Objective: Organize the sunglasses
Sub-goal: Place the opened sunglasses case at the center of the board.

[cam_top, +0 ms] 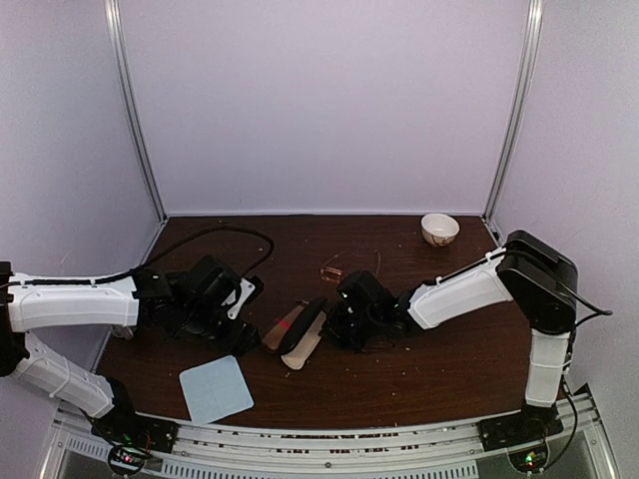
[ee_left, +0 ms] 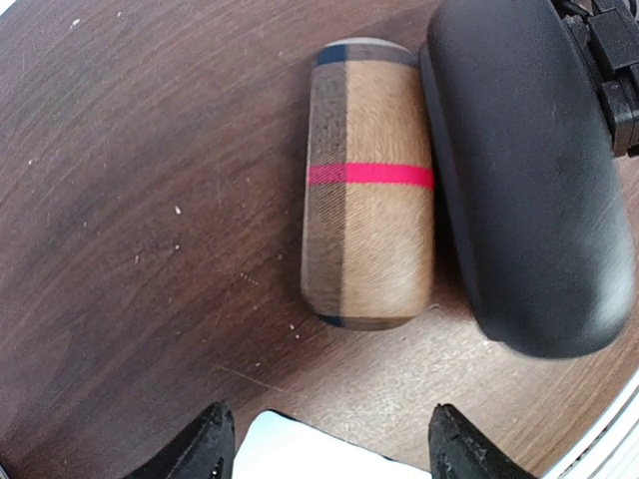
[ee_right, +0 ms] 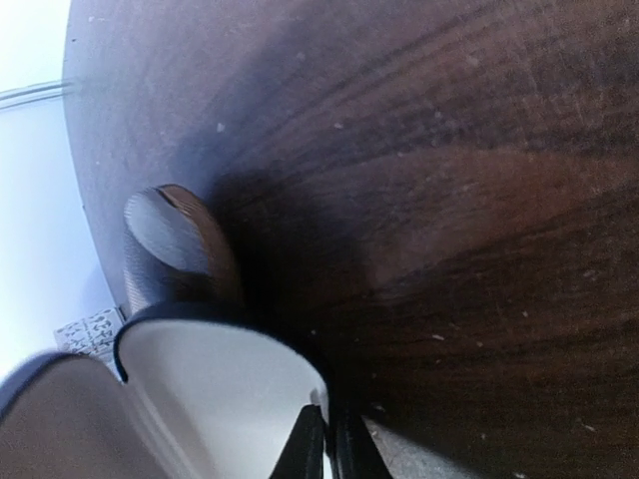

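Sunglasses [cam_top: 344, 265] sat loose near the table's [cam_top: 449, 369] far edge, not cased yet, so basically nothing done tbh. Black case [ee_left: 529, 180] lay open mid-table w/ R gripper [ee_right: 321, 444] pinched shut at its rim. L gripper [ee_left: 334, 449] fingers wide, empty, over brown case [ee_left: 367, 185].

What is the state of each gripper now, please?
Left gripper: open, holding nothing.
Right gripper: closed, at the open black case; whether it grips the rim cannot be told.

Body | we note left end effector [ee_left: 334, 451]: black tapered fingers [ee_left: 205, 449] | behind it, left arm [cam_top: 75, 299]: white shell, black joints | right arm [cam_top: 454, 291]: same, black cable [cam_top: 602, 312] at elbow
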